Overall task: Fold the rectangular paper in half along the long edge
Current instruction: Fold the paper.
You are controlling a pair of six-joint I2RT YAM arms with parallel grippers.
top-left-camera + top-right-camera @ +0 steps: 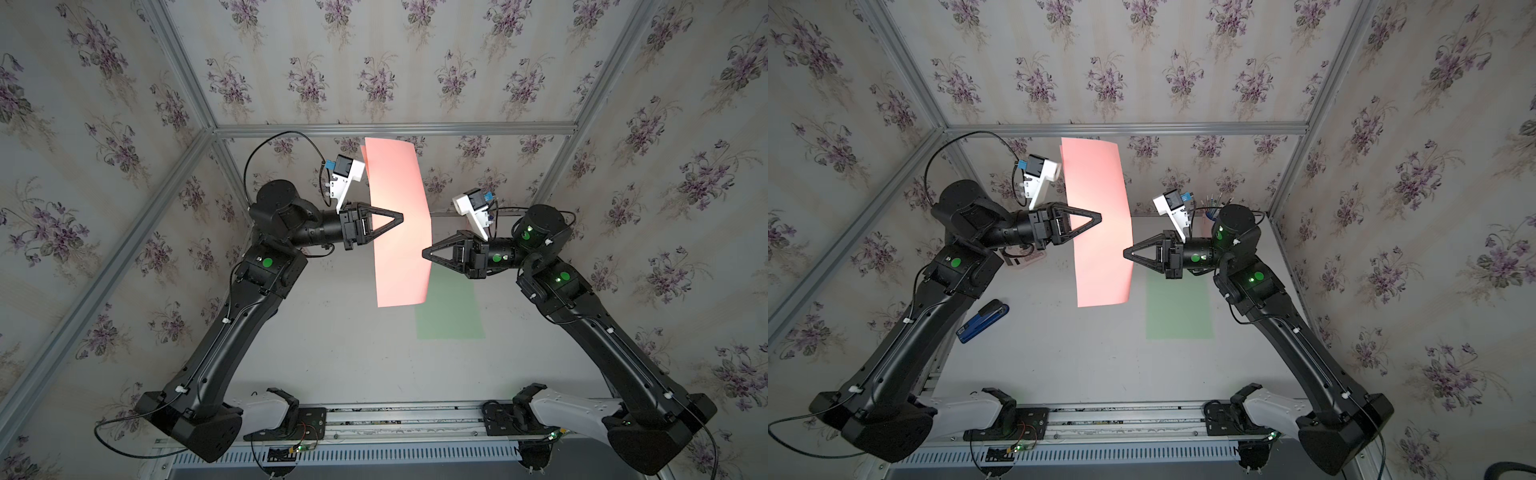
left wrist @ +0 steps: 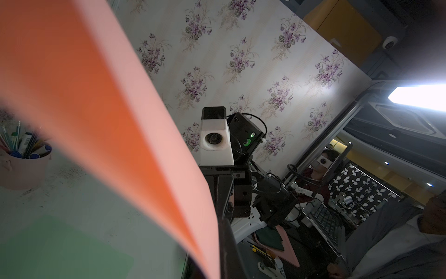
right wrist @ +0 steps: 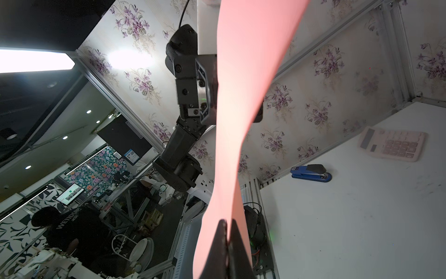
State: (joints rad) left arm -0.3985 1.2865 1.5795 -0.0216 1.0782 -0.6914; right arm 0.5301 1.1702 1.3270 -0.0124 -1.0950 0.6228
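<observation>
The pink rectangular paper (image 1: 399, 232) (image 1: 1100, 232) hangs in the air between both arms, long side running away from the robot's base. A second layer shows along its far left edge. My left gripper (image 1: 401, 217) (image 1: 1099, 217) reaches in from the left and is shut on the paper near its middle. In the left wrist view the sheet (image 2: 96, 96) runs down into the left gripper (image 2: 220, 253). My right gripper (image 1: 424, 252) (image 1: 1124, 252) pinches the paper's right edge. In the right wrist view the right gripper (image 3: 226, 223) stands almost together, a thin slit at its tips, on the paper (image 3: 241, 72).
A pale green sheet (image 1: 451, 307) (image 1: 1179, 307) lies flat on the white table under the right gripper. A blue stapler (image 1: 983, 320) (image 3: 311, 172) and a pink calculator (image 3: 392, 145) lie at the left. A pen cup (image 2: 24, 164) stands at the back right.
</observation>
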